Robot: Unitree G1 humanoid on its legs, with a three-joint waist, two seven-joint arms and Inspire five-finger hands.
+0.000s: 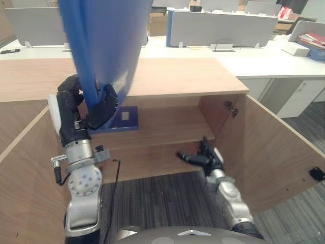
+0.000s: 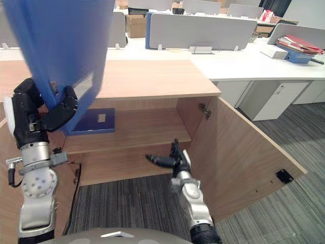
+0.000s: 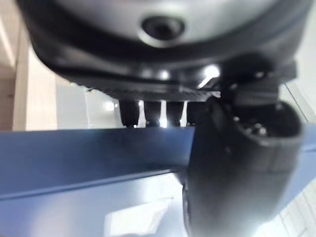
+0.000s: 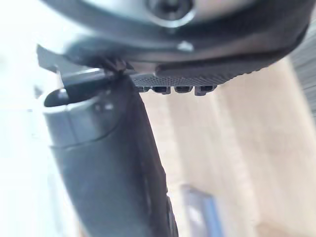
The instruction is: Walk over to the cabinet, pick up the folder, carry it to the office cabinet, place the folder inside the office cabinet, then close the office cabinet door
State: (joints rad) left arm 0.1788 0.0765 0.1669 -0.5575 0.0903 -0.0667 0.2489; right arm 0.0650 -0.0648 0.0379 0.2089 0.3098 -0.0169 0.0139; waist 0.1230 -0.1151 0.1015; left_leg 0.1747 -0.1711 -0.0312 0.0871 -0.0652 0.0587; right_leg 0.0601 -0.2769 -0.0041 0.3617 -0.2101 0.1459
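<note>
Folder: big, plain blue, flat-sided, standing upright, held high over the office cabinet top.
Label: a pale patch low on its face (writing too blurred to read).
Left robot hand: clamped on the folder's bottom end, thumb across the near face.
Right robot hand: down low before the shelf, fingers stretched straight, holding nothing.
Second folder: blue, white label, lying flat on that shelf.
Door: swung wide open on the right.

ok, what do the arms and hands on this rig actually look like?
Both arms are silver-grey metal. The left arm has a round disc-shaped joint dotted with small holes, and the right arm is built of rounded segments. The left hand and right hand are dark, each with a white patch on one side.
</note>
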